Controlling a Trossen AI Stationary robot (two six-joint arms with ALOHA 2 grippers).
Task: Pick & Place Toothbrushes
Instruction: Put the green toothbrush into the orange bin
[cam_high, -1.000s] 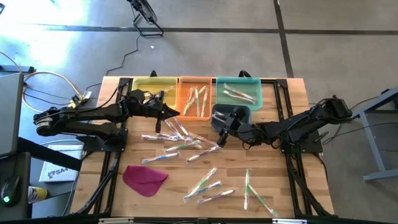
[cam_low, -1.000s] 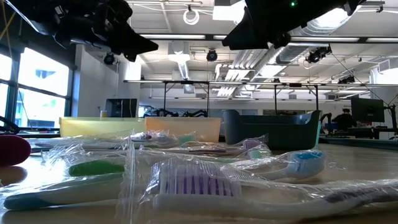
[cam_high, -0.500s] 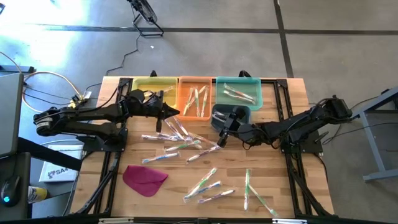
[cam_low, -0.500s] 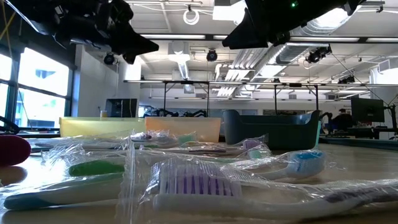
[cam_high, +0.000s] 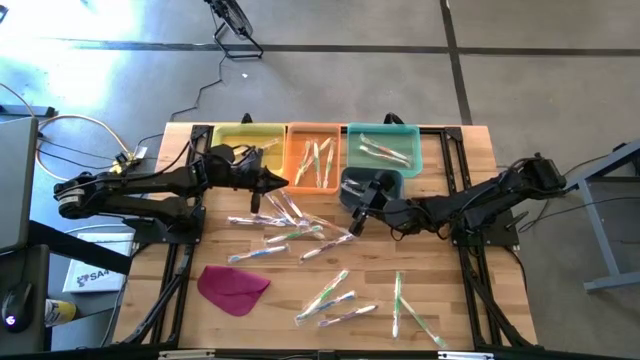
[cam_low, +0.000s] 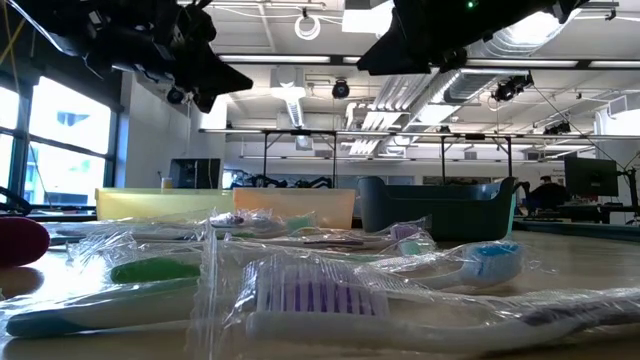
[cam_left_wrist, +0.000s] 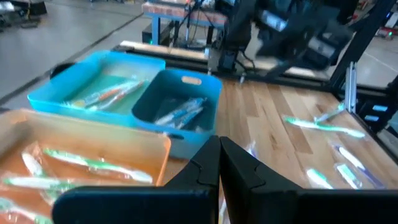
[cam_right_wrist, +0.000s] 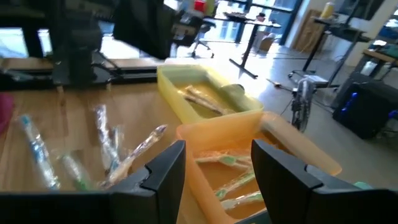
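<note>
We see the left gripper (cam_high: 283, 183) pressed together, empty; right gripper (cam_high: 353, 222) apart above clear-wrapped pastel toothbrushes (cam_high: 300, 233). Glossy wrappers probably slip.

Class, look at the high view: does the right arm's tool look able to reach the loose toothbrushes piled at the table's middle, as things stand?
Probably yes. The right tool hangs open beside the pile of toothbrushes, with nothing between them. The left tool, shut, sits at the orange bin, off that path.
</note>
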